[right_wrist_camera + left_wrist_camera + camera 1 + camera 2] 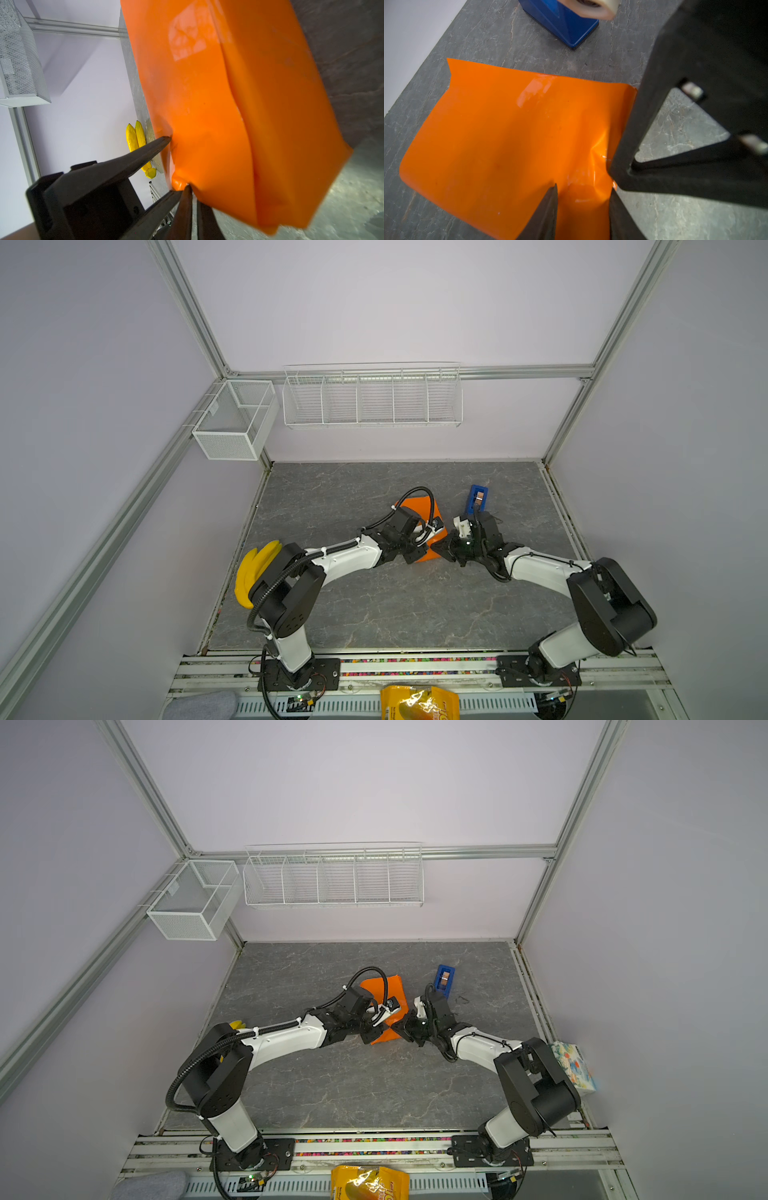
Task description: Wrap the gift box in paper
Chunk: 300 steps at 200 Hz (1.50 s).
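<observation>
Paper (500, 133) lies between left tool's open fingers, right tool (192, 193) pinching its corner.

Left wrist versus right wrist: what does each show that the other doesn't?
Only left wrist: the blue tape dispenser. Only right wrist: the yellow bananas and the mesh basket. Both: the orange paper folded over, the left gripper part open around it, the right gripper pinched on its edge. Neither shows the gift box.
</observation>
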Each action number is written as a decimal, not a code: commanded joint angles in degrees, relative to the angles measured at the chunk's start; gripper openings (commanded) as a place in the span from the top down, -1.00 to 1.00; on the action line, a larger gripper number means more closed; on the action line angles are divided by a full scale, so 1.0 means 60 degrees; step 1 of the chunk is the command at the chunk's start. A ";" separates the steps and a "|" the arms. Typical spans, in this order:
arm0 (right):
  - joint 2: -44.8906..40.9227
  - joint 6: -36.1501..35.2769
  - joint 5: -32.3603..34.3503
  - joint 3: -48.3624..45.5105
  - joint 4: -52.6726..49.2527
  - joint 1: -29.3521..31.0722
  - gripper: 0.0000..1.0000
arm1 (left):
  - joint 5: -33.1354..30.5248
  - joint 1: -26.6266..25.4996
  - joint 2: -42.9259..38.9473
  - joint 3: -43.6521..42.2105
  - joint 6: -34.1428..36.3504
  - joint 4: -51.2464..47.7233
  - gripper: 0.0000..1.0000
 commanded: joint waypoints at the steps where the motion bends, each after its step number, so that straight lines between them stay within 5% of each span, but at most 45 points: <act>1: 0.0051 0.0148 0.0100 0.0041 0.0181 -0.0085 0.87 | 0.0145 -0.0003 0.0187 0.0046 -0.0065 -0.0492 0.25; 63: -0.0235 -0.0267 -0.0114 0.0225 -0.0705 -0.0087 0.86 | 0.0208 0.0000 0.0046 -0.0008 -0.0075 -0.0494 0.25; 95: -0.0866 -0.0865 0.0063 0.0381 -0.1843 -0.0134 0.46 | 0.0439 0.0010 -0.0435 -0.0129 -0.0189 -0.0345 0.15; 161: -0.1863 -0.3607 0.0804 0.1490 -0.5245 -0.0823 0.23 | -0.0050 0.0091 -0.2075 -0.1177 -0.1429 0.0691 0.06; 213: -0.0293 -0.6122 0.1122 0.3247 -0.6723 -0.1392 -0.12 | -0.0645 0.0998 -0.3186 -0.2164 -0.3569 0.1608 -0.19; 246: 0.1028 -0.6895 0.0280 0.4011 -0.6721 -0.1465 -0.11 | -0.1162 0.1605 -0.3093 -0.1986 -0.4911 0.1068 -0.21; 300: 0.1491 -0.6600 -0.0544 0.3916 -0.6398 -0.1051 0.08 | 0.0370 0.2243 -0.1744 -0.0499 -0.5154 -0.0468 -0.21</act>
